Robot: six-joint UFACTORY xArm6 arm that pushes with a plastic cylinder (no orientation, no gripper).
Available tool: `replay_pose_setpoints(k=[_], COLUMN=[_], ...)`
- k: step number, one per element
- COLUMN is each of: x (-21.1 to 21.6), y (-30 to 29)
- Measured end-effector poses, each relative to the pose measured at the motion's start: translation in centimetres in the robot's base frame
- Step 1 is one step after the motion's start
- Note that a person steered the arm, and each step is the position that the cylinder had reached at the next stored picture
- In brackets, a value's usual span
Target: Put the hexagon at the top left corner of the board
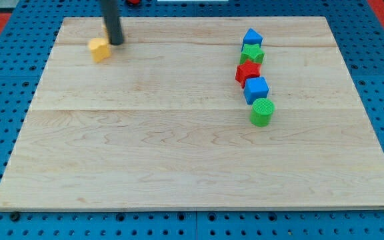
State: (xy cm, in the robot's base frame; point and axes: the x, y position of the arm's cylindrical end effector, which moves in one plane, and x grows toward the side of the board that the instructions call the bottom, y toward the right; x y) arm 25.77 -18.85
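A pale wooden worktop (179, 147) fills the view. Near its top left sits a small yellow hexagon (99, 49), mostly hidden behind a dark upright rod, just above its tip, touching it or nearly so. The arm has no fingers, so nothing is grasped or let go; the rod can only push.

The hexagon is already close to the corner. To finish well, I judge the tip should come behind the block's right side and nudge it gently leftward and slightly up, stopping short of the edge.

The block is squat, with no clear long axis or facing direction.

Far to the tip's right, five other blocks (253, 77) stand in a column, untouched.
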Motion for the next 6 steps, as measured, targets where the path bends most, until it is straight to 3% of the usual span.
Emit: replay_pose_setpoints(k=[1, 2, 3, 4, 5, 6], x=[-1.9, -1.1, -5.7, -6.6, -6.0, -5.1], y=[-0.6, 1.0, 4.3, 5.7, -3.2, -4.1])
